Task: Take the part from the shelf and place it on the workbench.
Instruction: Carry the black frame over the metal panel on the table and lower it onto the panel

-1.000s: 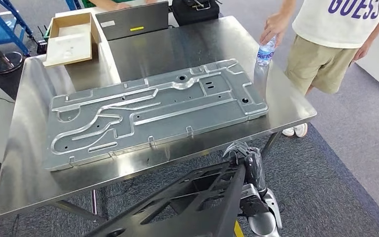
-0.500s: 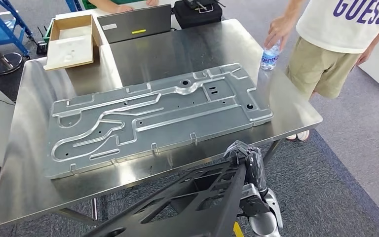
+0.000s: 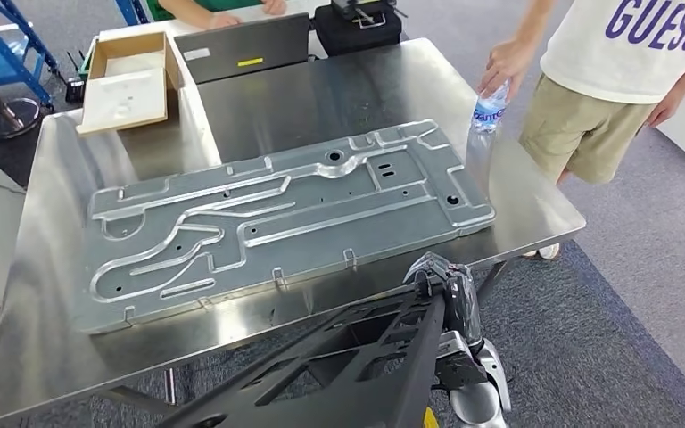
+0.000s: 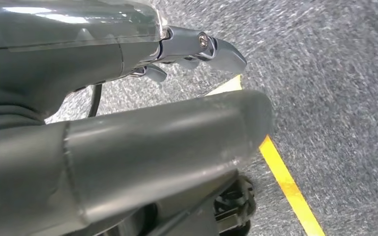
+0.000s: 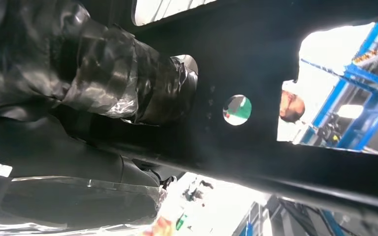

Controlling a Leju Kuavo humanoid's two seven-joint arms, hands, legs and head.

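Desk: brushed steel, glossy, reflective. Stamped panel on it: dull silver sheet metal. Black frame part matt; floor rough grey carpet

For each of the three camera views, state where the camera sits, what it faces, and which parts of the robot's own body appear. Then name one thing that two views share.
Head view: high on the body, looking forward and down at the steel workbench and the metal plate on it; the right hand grips the black frame part.
Left wrist view: behind the left hand, facing grey carpet with a yellow floor line.
Right wrist view: behind the right hand, looking up along the black frame part.
Shared: head and right wrist views both show the right hand on the part.
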